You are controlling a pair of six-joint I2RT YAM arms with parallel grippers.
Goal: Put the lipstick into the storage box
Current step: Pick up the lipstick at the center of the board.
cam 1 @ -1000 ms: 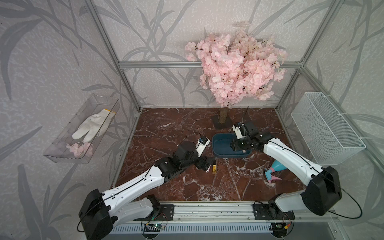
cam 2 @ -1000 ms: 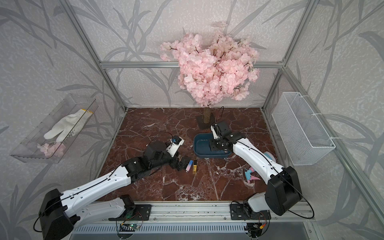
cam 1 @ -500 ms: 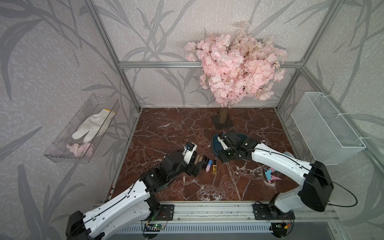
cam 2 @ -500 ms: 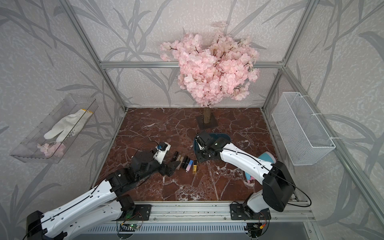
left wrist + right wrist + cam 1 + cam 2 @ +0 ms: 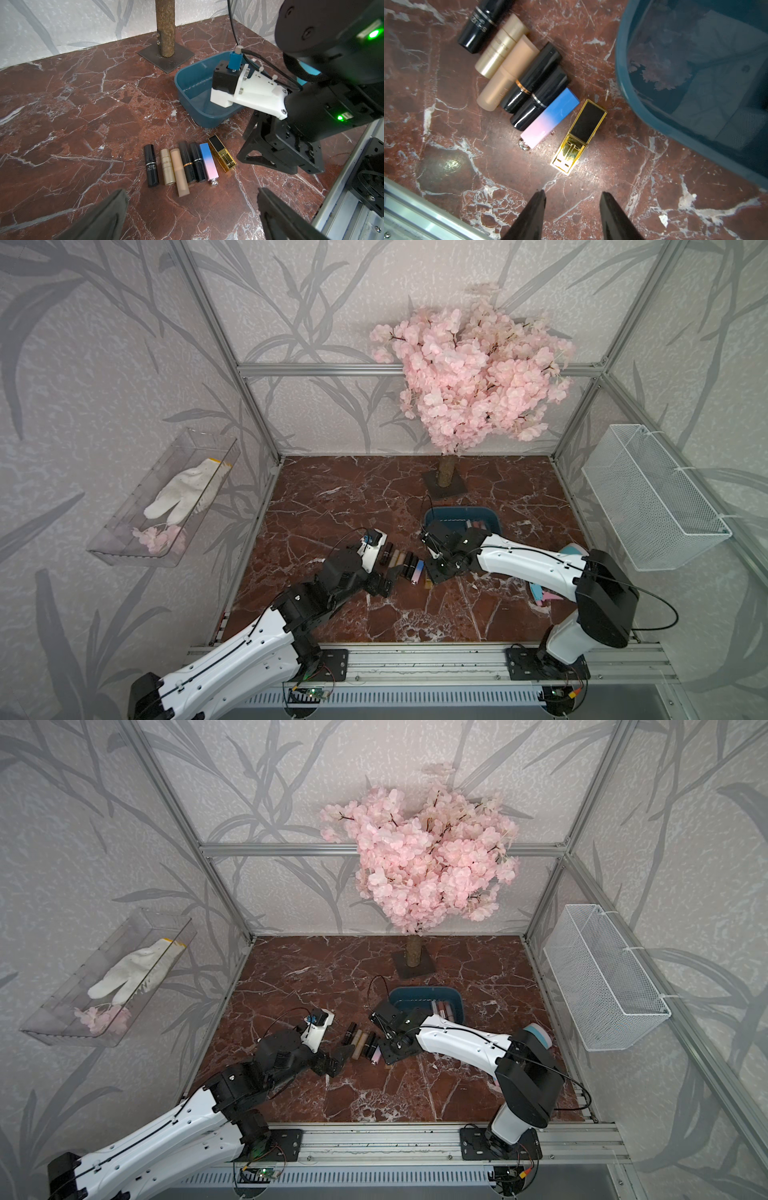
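Observation:
Several lipsticks lie side by side on the marble floor. At the row's right end are a pink-and-blue lipstick and a gold-and-black lipstick. The teal storage box stands just behind the row, and both top views show a few lipsticks inside it. My right gripper hovers open over the floor just in front of the gold one, with nothing between its fingers. My left gripper is wide open and empty, a little in front of the row's left end.
A pink blossom tree stands on a dark base plate behind the box. A white wire basket hangs on the right wall, and a clear bin with a glove on the left wall. Small pink and blue items lie front right. An aluminium rail borders the front.
My right gripper has swung from over the storage box to the right end of the lipstick row. My left arm has drawn back toward the front, uncovering the row.

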